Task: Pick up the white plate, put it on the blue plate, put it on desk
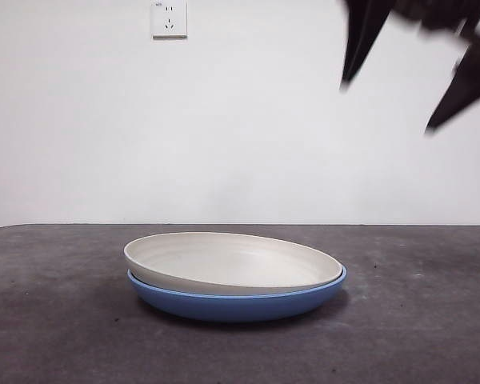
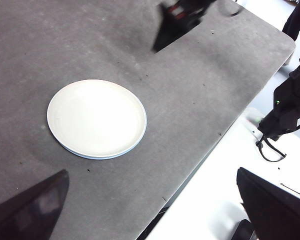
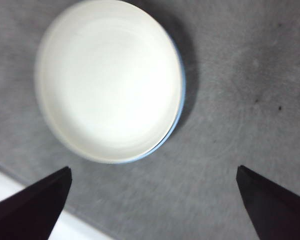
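Note:
The white plate lies nested on the blue plate in the middle of the dark grey desk. My right gripper hangs open and empty high at the upper right, well above the plates. In the right wrist view it looks down on the white plate, with the blue plate showing as a thin rim. My left gripper is open and empty, high and far from the stack; its view shows the white plate and the desk.
A wall socket sits on the white wall behind. The desk's edge runs beside a white surface, where black equipment stands off the desk.

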`<state>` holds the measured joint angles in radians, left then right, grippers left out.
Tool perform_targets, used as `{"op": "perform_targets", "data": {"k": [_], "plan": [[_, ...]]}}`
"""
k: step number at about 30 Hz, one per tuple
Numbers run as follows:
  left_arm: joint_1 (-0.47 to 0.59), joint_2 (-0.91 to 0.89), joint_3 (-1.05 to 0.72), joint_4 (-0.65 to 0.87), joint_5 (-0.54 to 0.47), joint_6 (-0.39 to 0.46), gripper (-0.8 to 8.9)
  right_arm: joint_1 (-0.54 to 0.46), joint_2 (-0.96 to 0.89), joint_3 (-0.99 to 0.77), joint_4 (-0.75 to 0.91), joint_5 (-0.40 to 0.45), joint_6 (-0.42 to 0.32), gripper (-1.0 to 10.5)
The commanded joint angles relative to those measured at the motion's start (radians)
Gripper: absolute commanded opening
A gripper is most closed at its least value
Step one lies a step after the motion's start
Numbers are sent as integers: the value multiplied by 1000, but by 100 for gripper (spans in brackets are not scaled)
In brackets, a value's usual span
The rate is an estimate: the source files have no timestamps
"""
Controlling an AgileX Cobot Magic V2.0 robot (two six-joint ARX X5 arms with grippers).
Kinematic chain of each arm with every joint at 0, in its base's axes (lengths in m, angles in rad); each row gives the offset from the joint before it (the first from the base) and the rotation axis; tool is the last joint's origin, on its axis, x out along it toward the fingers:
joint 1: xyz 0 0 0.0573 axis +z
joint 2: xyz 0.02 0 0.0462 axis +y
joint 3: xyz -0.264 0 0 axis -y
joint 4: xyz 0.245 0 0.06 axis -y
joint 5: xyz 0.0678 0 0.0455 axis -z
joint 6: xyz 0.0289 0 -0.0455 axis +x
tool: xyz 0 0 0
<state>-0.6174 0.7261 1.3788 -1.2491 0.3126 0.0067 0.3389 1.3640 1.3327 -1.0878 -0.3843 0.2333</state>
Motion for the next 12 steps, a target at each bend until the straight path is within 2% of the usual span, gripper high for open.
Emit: {"op": "perform_targets", "data": {"k": [1, 5, 12], "plan": [[-6, 5, 11, 8, -2, 5, 572, 15, -132, 18, -45, 26, -5, 589], [-6, 5, 11, 8, -2, 5, 572, 29, -327, 18, -125, 74, -4, 589], [-6, 5, 11, 8, -2, 3, 572, 32, -598, 18, -251, 79, -13, 589]]}}
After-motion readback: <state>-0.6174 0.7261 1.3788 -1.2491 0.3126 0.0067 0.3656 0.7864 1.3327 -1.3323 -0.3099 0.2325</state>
